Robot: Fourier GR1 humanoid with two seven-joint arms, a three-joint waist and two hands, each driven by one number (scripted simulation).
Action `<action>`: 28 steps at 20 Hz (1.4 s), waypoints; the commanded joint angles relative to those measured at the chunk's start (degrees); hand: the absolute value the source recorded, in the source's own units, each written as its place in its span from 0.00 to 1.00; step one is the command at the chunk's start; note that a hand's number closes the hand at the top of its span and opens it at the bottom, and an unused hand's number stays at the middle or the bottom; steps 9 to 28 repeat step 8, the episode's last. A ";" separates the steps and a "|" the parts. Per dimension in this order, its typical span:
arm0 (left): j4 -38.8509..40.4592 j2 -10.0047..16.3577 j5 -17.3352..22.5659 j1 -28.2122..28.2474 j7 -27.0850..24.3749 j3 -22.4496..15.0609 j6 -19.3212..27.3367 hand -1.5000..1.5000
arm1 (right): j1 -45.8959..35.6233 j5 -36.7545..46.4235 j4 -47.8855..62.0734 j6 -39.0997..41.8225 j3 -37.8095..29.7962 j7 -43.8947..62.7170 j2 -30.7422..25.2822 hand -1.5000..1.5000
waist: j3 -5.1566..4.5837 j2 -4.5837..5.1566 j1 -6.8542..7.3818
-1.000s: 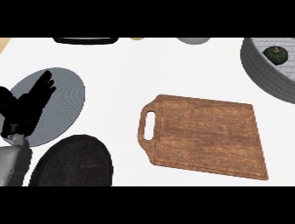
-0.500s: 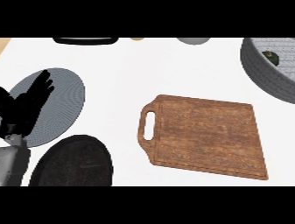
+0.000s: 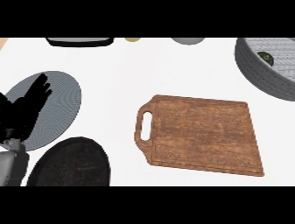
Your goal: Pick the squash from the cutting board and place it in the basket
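The brown wooden cutting board (image 3: pixel 205 133) lies bare in the middle, its handle slot toward the left. A dark green squash (image 3: pixel 265 57) lies inside the grey woven basket (image 3: pixel 266 78) at the upper right, only its top showing. My left hand (image 3: pixel 19 111) rests open at the left edge with fingers pointing up, over the grey plate. The right hand does not show in the head view.
A grey round plate (image 3: pixel 56 105) sits at the left under the hand, and a black round plate (image 3: pixel 72 164) lies just below it. Along the far edge stand a dark pan (image 3: pixel 79 41), a small yellowish item (image 3: pixel 132 39) and a grey bowl (image 3: pixel 188 40).
The squash shows less above the basket's rim than before. The view has shifted slightly. The left hand stays in place.
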 commanded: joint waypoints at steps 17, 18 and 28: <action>1.98 -0.56 0.00 0.40 -2.10 0.62 0.09 0.50 | 19.39 -9.57 0.65 27.13 -5.26 -4.47 -12.67 0.00 | -0.01 -0.04 -0.49; 1.98 -0.56 0.00 0.40 -2.10 0.62 0.09 0.50 | 19.39 -9.57 0.65 27.13 -5.26 -4.47 -12.67 0.00 | -0.01 -0.04 -0.49; 1.98 -0.56 0.00 0.40 -2.10 0.62 0.09 0.50 | 19.39 -9.57 0.65 27.13 -5.26 -4.47 -12.67 0.00 | -0.01 -0.04 -0.49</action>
